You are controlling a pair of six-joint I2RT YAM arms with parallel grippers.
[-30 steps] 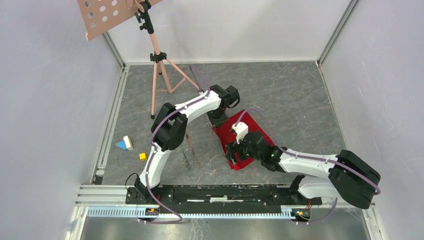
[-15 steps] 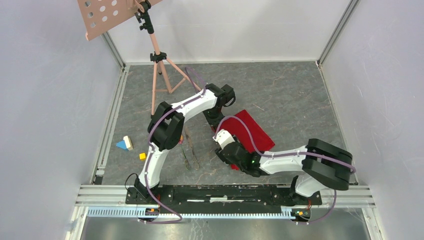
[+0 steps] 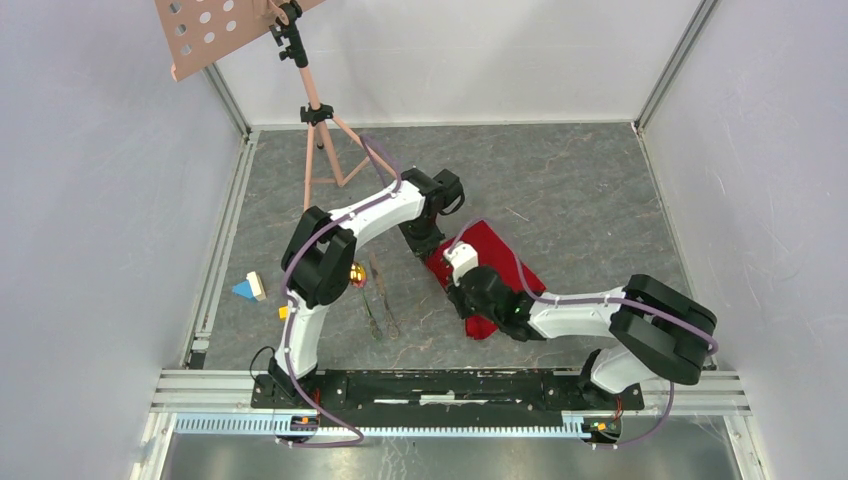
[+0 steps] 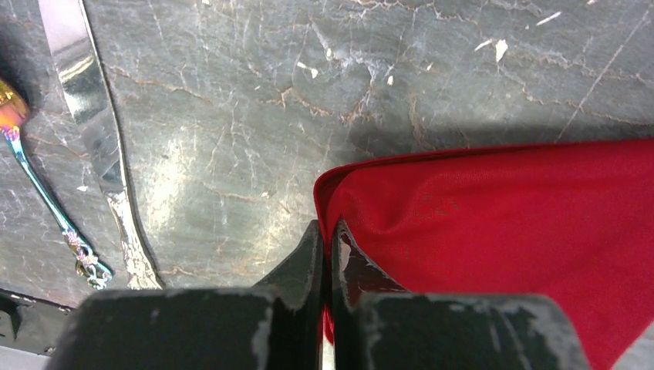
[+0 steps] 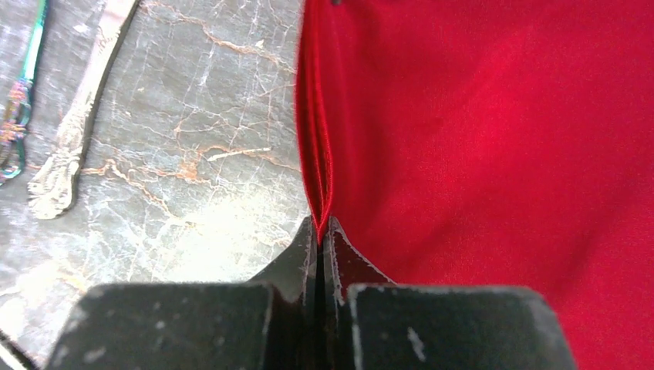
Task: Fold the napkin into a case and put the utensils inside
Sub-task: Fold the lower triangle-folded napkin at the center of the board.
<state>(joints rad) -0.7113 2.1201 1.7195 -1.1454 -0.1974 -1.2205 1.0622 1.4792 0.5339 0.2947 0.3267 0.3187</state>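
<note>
The red napkin [image 3: 500, 268] lies folded on the grey stone floor, slanting from upper left to lower right. My left gripper [image 3: 428, 252] is shut on its far-left corner edge [image 4: 328, 231], with red cloth [image 4: 501, 223] spreading to the right. At the long left edge, my right gripper [image 3: 456, 288] is shut and pinches the stacked cloth layers [image 5: 320, 230]. The utensils [image 3: 380, 300] lie left of the napkin: a silver knife [image 4: 85, 92], a spoon with a gold bowl [image 3: 356, 274] and a rainbow handle [image 5: 19, 100]. No case shape shows.
A pink music stand [image 3: 312, 110] stands at the back left. Small toy blocks [image 3: 250, 288] and a yellow cube [image 3: 285, 312] lie near the left rail. Enclosure walls bound the left, right and back sides. The arms' mounting rail [image 3: 440, 385] runs along the near edge.
My right gripper moved from above the napkin to its left edge and shut on the cloth layers. The left arm shifted slightly, uncovering the gold spoon bowl. The napkin now looks narrower.
</note>
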